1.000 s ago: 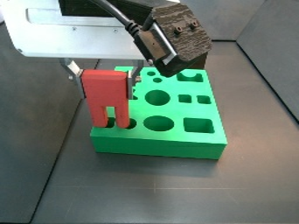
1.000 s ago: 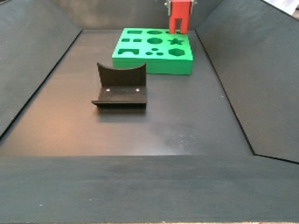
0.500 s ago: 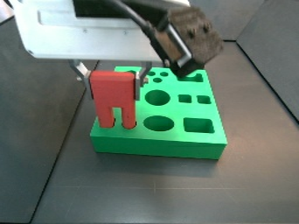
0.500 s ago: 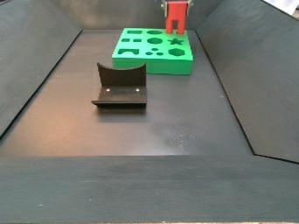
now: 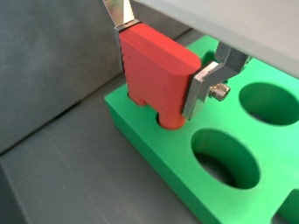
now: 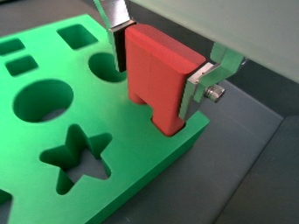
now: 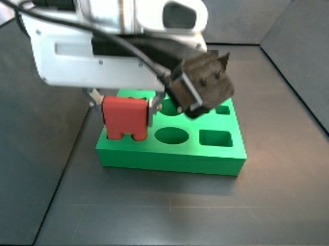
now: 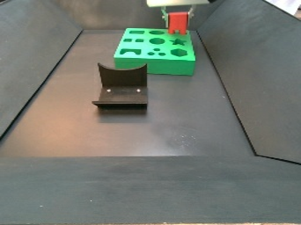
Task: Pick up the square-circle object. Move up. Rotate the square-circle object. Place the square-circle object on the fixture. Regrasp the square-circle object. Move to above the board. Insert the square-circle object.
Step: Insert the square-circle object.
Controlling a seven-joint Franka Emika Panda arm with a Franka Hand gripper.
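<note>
Wrist view, one tool (image 5: 173, 63) clamping one red peg (image 5: 156, 70), one green board (image 5: 222, 192)

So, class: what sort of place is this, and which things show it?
Probably a robot test cell: a bare dark walled tray, a green board of shaped holes, a fixture, and a gripper lowering a red square-circle object.

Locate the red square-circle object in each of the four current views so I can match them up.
Wrist view: square-circle object at centre, held in the claw, stub in the board.
Wrist view: centre, beside the star hole.
Side view: left of centre, at the board's corner.
Side view: top centre, far end.
Shared landmark: the green board.
</note>
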